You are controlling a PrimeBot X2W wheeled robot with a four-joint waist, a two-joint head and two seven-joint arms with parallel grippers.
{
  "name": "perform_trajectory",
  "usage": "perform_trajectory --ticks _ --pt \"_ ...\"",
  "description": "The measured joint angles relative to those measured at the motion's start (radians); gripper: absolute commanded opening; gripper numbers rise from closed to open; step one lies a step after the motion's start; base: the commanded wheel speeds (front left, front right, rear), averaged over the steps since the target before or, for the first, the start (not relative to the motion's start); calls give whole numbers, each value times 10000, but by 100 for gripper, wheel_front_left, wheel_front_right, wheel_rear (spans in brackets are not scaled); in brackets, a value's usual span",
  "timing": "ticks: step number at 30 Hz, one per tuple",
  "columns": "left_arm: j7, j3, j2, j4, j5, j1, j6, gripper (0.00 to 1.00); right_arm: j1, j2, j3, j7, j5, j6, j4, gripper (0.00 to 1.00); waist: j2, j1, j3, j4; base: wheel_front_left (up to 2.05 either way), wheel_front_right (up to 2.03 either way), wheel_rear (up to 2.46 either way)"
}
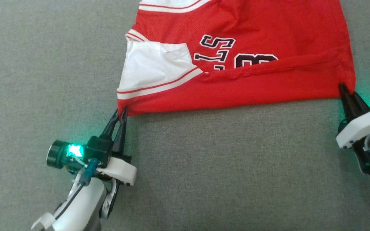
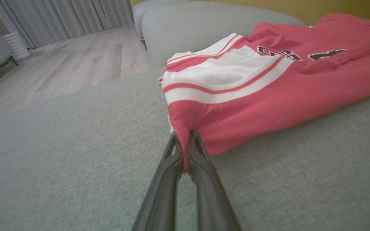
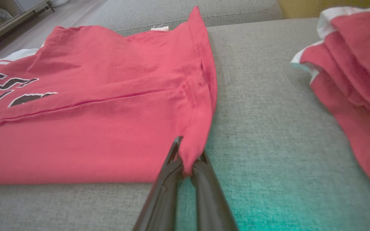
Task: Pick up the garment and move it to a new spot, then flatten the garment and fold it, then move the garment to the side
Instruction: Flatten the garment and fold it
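Garment (image 1: 246, 86) corners clamped, left end effector (image 1: 121, 111), apparently right end effector (image 1: 343, 86)

Offering open passage over the bare grey cushion (image 1: 204, 166) between left gripper (image 1: 121, 110) and right gripper (image 1: 342, 86). Blocking the far side with the spreading red garment (image 1: 252, 73). Crowding the right with a second red pile (image 3: 358, 73), leaving a bare cushion strip beside the garment's edge.
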Motion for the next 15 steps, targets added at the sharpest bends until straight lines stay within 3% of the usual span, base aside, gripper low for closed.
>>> perform_trajectory --ticks 5,15 --pt "2 -123 29 -322 -2 436 86 0 299 -566 403 -161 167 0 -199 0 0 0 -301 70 0 0 0" --pt "107 -485 330 -1808 -121 2799 717 0 2254 -1816 853 -121 955 0 -1549 0 0 -1 -713 136 0 0 0"
